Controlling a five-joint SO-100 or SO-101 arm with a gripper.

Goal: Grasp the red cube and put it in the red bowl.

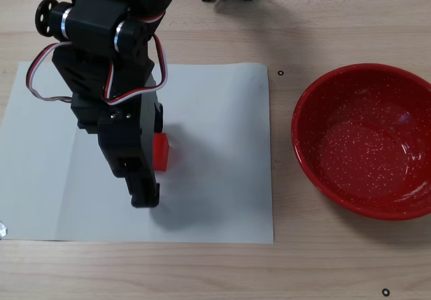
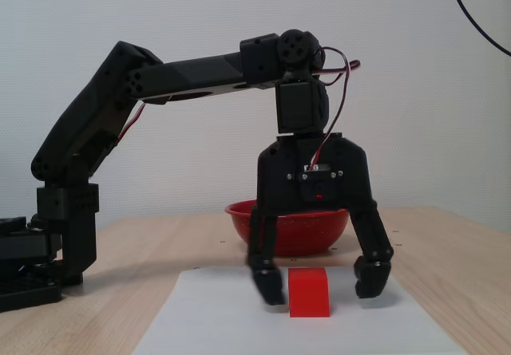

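From the fixed view looking down: a sheet of white paper (image 1: 215, 178) lies on a pale wooden table (image 1: 337, 17). A black robot arm (image 1: 111, 64) reaches over the paper, its gripper (image 1: 149, 155) pointing down and hiding most of the red cube (image 1: 161, 151). Only one edge of the cube shows, just right of the gripper body. The red bowl (image 1: 367, 141), glossy with white speckles inside, sits on bare wood well apart from the cube, off to the right and empty.

From the fixed view at table height: the gripper (image 2: 318, 282) hangs straight down over the red cube (image 2: 308, 293), which rests flat on the paper (image 2: 207, 323). The jaws are apart, one on each side of the cube. The left finger (image 2: 266, 279) looks blurred (probably moving) and stands close to the cube's left face; the right one stands a little apart. Neither clearly touches. The red bowl (image 2: 287, 223) shows behind the gripper.

The step in hand appears to be the grasp. The next move likely calls for closing squarely on the cube's two side faces, then lifting clear before swinging toward the bowl.

The cube sits upright, one face toward this camera. Its sides look near equal, so it has no real long axis.
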